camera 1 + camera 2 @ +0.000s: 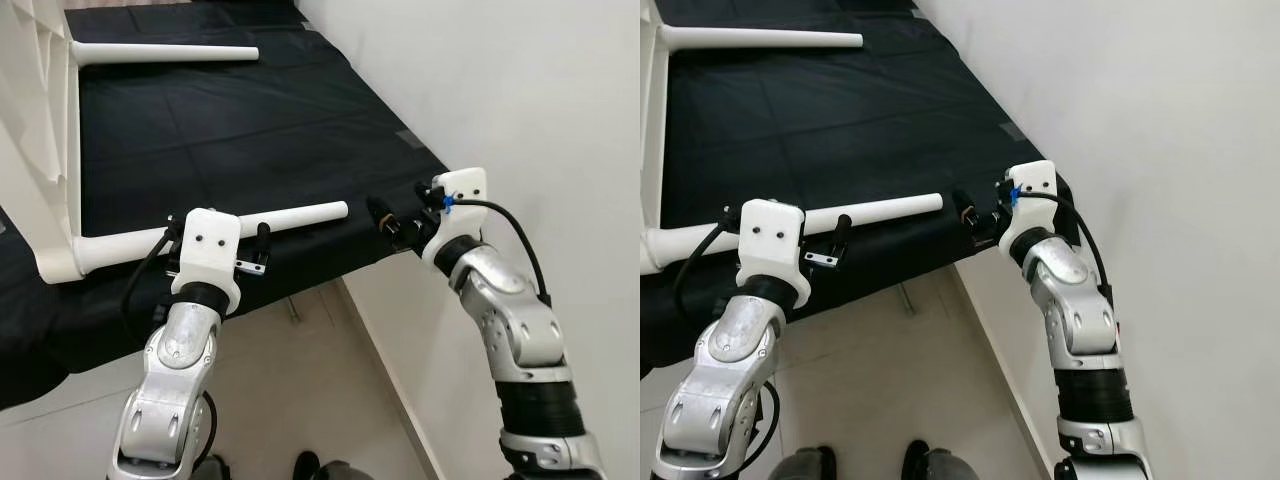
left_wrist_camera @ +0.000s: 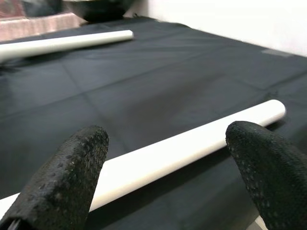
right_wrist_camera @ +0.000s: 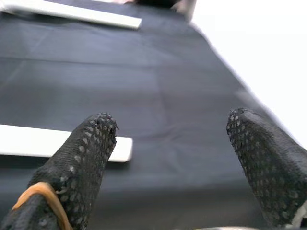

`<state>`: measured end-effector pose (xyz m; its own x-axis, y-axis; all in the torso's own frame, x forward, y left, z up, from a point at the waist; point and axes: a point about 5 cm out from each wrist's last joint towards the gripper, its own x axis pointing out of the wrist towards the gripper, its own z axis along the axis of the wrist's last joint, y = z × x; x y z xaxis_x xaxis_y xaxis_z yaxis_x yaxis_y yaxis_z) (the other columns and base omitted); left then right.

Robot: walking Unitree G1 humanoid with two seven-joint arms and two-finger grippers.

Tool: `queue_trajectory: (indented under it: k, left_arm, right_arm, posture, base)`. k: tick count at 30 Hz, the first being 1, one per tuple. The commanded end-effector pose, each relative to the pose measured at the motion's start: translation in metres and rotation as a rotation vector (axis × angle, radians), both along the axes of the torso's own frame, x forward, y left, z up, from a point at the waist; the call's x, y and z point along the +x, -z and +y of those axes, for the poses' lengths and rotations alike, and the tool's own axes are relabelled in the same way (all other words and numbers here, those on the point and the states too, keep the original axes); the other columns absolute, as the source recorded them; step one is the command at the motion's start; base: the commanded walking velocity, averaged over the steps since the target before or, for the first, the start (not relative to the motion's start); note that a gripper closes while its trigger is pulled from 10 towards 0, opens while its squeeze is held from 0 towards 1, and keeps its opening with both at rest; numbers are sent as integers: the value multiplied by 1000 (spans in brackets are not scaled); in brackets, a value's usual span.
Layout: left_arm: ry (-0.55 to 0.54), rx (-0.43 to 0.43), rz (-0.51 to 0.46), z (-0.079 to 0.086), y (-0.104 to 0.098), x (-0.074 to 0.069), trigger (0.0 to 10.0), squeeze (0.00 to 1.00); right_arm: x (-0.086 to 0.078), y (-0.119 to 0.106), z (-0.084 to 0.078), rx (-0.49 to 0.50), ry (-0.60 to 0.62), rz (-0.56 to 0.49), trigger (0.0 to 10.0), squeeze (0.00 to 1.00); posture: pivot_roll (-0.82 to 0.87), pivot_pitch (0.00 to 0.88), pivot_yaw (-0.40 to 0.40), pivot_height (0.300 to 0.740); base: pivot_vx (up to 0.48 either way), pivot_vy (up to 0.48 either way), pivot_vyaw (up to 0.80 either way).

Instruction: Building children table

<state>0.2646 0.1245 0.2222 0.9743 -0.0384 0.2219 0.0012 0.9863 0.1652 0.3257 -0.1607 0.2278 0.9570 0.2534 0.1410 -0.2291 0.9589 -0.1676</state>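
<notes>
Two white round plastic legs on the black cloth-covered surface (image 1: 250,130): near leg (image 1: 300,215) and far leg (image 1: 165,54), both attached to the white tabletop (image 1: 40,130) tipped on its side. Left tool (image 2: 168,158) spread wide, straddling near leg, holding nothing. Right tool (image 3: 172,158) spread wide, empty, at the surface's corner.

The setting is an indoor room, consistent with a home. A low platform covered by a black cloth (image 1: 250,130), creased in a grid of fold lines, occupies the left and centre of the scene and extends to the far end. A plain white wall (image 1: 520,90) runs along the right side, with the cloth edge close against it. The near floor (image 1: 300,380) is pale, smooth tile. White furniture parts lie on the cloth: a white table frame (image 1: 40,130) at the left with round white legs (image 1: 165,54).
</notes>
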Motion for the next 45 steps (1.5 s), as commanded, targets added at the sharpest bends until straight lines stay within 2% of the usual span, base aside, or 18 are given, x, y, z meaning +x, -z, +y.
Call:
queue_trajectory:
  k: [1,4,11,16,23,45]
  left_arm:
    - [4,2,19,0,6,-1,10000,0]
    - [11,0,15,-3,7,-2,10000,0]
    - [17,-4,1,-4,6,-1,10000,0]
    - [21,7,-15,-3,4,1,10000,0]
    - [22,14,-26,-2,4,2,10000,0]
    - [19,17,-34,-2,3,4,10000,0]
  right_arm:
    - [-4,-6,2,-30,15,-57,10000,0]
    - [-7,-1,2,5,46,-55,10000,0]
    - [-13,8,2,-10,82,-46,10000,0]
    - [-17,18,5,47,78,-18,10000,0]
    - [-23,24,6,61,108,-22,10000,0]
    - [-19,17,6,56,144,-46,10000,0]
  posture:
    - [117,128,-144,740]
    - [119,112,-145,740]
    - [123,83,-140,740]
    - [125,72,-135,740]
    - [121,68,-132,740]
    - [118,84,-142,740]
  base:
    - [0,0,800]
    - [0,0,800]
    - [0,0,745]
    - [0,0,0]
    - [79,0,0]
    - [298,0,0]
